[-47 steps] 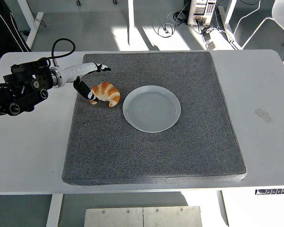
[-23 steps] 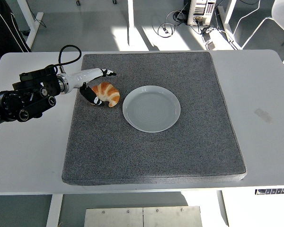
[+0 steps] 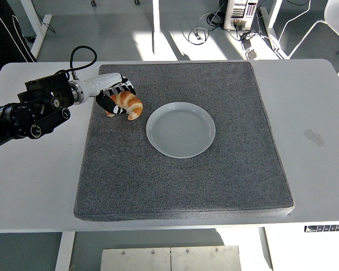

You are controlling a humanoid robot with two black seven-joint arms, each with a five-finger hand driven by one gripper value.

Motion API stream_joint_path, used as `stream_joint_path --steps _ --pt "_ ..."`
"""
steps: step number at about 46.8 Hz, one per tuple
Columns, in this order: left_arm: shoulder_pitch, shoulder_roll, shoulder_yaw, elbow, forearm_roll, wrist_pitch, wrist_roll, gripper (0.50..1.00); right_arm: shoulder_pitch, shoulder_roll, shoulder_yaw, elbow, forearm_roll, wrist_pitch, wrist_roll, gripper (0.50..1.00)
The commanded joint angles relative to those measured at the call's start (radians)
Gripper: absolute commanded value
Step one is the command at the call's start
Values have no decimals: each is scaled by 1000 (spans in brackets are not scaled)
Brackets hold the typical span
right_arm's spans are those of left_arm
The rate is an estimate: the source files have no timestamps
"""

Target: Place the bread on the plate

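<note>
— One hand was at work, wasn't it?
— Yes, the left hand (image 3: 114,96), reaching in from the left over the far left part of the mat (image 3: 181,186). Its fingers (image 3: 126,87) were curled over the far side of the bread (image 3: 127,105) and its thumb sat against the left end, so it had the bread in its grasp.
— Was the bread lifted?
— I couldn't tell; it sat at the mat's surface or just above it.
— And where was the plate?
— The plate (image 3: 181,129) lay just right of the bread, a little nearer, close to the mat's middle. They were near each other but apart, with a strip of grey mat between them.
— What did the mat rest on?
— A white table (image 3: 316,113), which showed on both sides of it.
</note>
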Motion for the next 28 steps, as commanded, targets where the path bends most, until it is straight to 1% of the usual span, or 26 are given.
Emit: stream_joint_path --steps 1,5,9,13,17,24,28 --pt "-38 9 2 -4 -2 -10 -2 500 0 0 0 0 0 0 0 1000" --pt "-90 32 3 -7 -9 -35 -2 500 0 0 0 0 0 0 0 1000" --pt "-145 72 3 -15 -14 -71 -2 500 0 0 0 0 0 0 0 1000" --pt "-202 83 6 -15 -14 -102 -8 500 0 0 0 0 0 0 0 1000" --pt "-246 86 9 -15 -14 -117 -20 500 0 0 0 0 0 0 0 1000" --pt "-277 88 9 -15 -12 -127 -22 500 0 0 0 0 0 0 0 1000" --pt "-277 69 9 -18 -11 -140 -34 500 0 0 0 0 0 0 0 1000"
